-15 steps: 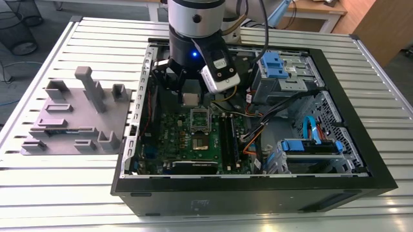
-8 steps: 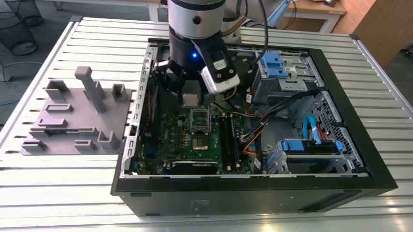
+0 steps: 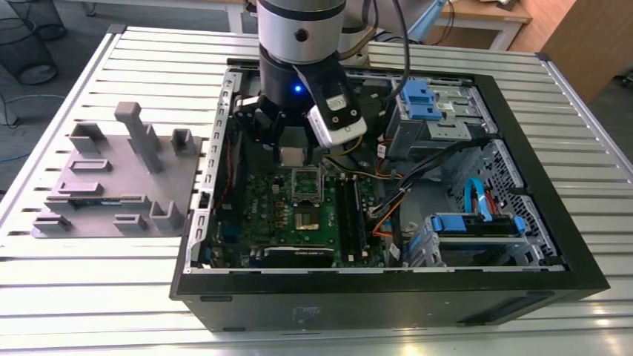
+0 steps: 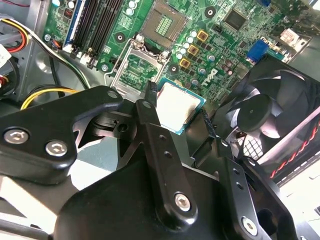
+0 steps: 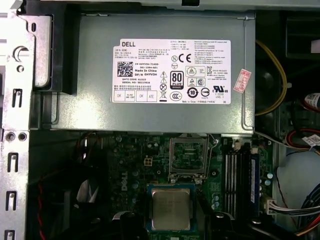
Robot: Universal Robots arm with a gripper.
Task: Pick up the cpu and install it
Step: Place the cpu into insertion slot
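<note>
The claw (image 4: 179,109) is closed narrowly on the cpu (image 4: 176,106), pinching it by two opposite edges between slim black fingertips (image 4: 151,92). In the exterior view the cpu (image 3: 293,156) hangs under the arm inside the computer case, above the green circuit board and just beside the open socket (image 3: 307,180), not yet seated.

The main danger, as I judge it, is the grip. The chip is a thin, flat square with a smooth grey metal lid and a narrow green rim, so the fingertips have little to hold. It looks slightly tilted in the second wrist view, and a slip would drop it onto the board. The socket (image 4: 134,69) is a metal-framed square around a delicate contact field. A chip that comes down rotated, off-centre or corner-first could bend those contacts or jam against the frame. The raised frame edge could also catch a fingertip.

Around it are more hard, snag-prone shapes:
- the long black memory slots (image 4: 95,25)
- a black plastic fan (image 4: 270,112) with curved blades
- a springy yellow cable (image 4: 45,92)

Farther out are the dull grey sheet-metal power supply (image 5: 165,75), the black case wall (image 3: 396,297), a matte grey moulded tray (image 3: 118,178) and the ribbed metal desk (image 3: 99,297).
</note>
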